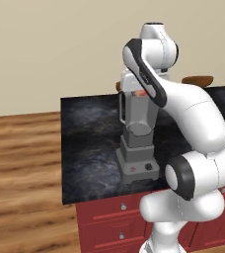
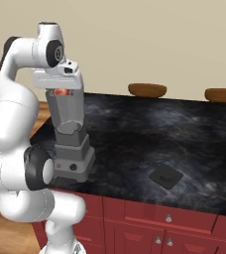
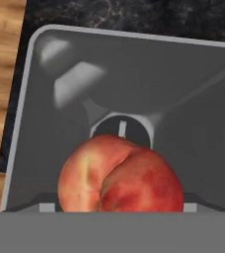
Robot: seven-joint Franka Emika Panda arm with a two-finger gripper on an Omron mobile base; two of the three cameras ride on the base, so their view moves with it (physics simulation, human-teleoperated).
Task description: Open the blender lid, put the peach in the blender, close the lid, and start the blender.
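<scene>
The grey blender [image 1: 138,148] [image 2: 73,148] stands on the black counter's left part, its jar open at the top. My gripper [image 2: 61,88] hangs straight over the jar's mouth, shut on the peach [image 2: 61,91] [image 1: 141,93], which sits level with the rim. Looking down in the hand view, the orange-red peach [image 3: 119,179] shows between the fingertips, and the jar's inside [image 3: 183,94] with its round blade hub [image 3: 123,127] lies below it. The blender lid [image 2: 165,177] lies flat on the counter, well to the right of the blender.
The black marble counter [image 2: 149,134] tops red cabinets [image 2: 149,223] with drawers. Two brown stool tops [image 2: 147,90] [image 2: 223,95] stand behind its far edge. Wooden floor [image 1: 20,163] lies left of the counter. My own arm [image 1: 193,128] crosses close beside the blender.
</scene>
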